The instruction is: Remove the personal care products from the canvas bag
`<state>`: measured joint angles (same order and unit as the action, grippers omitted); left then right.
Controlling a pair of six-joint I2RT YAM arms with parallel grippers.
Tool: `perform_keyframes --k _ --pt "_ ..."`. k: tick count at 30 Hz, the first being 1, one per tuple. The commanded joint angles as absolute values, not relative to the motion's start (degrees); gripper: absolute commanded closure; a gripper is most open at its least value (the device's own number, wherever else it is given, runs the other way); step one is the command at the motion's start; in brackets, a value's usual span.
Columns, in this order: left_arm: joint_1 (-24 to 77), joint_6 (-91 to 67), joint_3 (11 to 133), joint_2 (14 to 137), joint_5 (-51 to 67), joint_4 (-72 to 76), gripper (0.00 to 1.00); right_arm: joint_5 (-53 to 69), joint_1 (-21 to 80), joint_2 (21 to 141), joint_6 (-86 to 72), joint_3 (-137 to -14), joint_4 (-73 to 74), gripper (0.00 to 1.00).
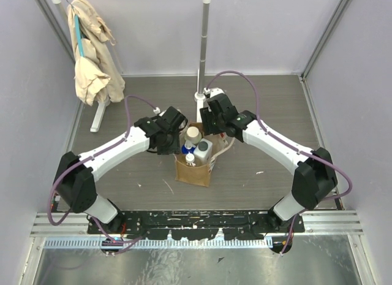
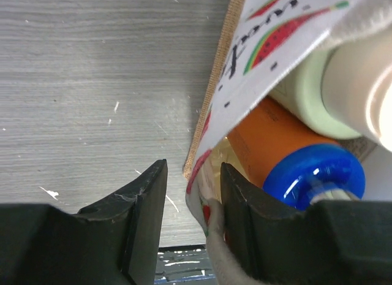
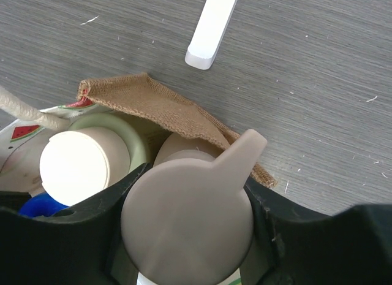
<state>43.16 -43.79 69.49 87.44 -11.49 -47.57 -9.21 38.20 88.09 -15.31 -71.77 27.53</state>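
Task state, extraction not yet begun. The personal care products all sit inside the canvas bag (image 1: 195,171), which stands upright at the centre of the overhead frame. I see no bottle on the counter (image 1: 141,101) outside it, so by my reading all five removals remain.

Visible at the bag's mouth are the olive-green bottle with cream cap (image 3: 84,162), the orange-and-blue bottle (image 2: 288,150), the white rectangular bottle (image 1: 204,149) and the small white-capped bottle (image 1: 190,157).

The tan pump-top bottle (image 3: 187,217) fills the lower centre of the right wrist frame, spout pointing to the upper right. The right end effector (image 3: 196,187) stands directly over it, one finger on each side of the pump head and apparently touching. I cannot tell whether a firm grip is made.

The left end effector (image 2: 193,168) is at the bag's left rim, closed on the printed lining and handle cord at the lower centre of its frame. I judge that it is steadying the bag. The orange-and-blue bottle lies just right of its fingers.
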Motion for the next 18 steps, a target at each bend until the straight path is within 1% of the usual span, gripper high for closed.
perform_keyframes --k 1,4,8,12,18 --pt "39.3 -40.7 74.9 89.8 -16.0 -49.2 0.55 -9.7 38.6 89.3 -15.4 -77.5 25.2 0.65" --pt "37.5 -39.3 76.0 90.0 -16.3 -50.2 0.55 -10.4 38.6 88.9 -15.1 -80.3 25.4 0.67" --pt "36.4 -38.6 75.8 89.2 -16.1 -50.5 0.55 -10.7 38.6 87.8 -14.6 -83.6 25.9 0.67" --pt "36.3 -38.5 75.0 88.5 -15.7 -50.2 0.55 -10.3 38.7 88.2 -14.5 -87.1 27.5 0.72" --pt "36.3 -38.4 74.4 88.6 -14.8 -49.7 0.55 -8.8 38.6 88.6 -14.6 -89.4 27.5 0.74"
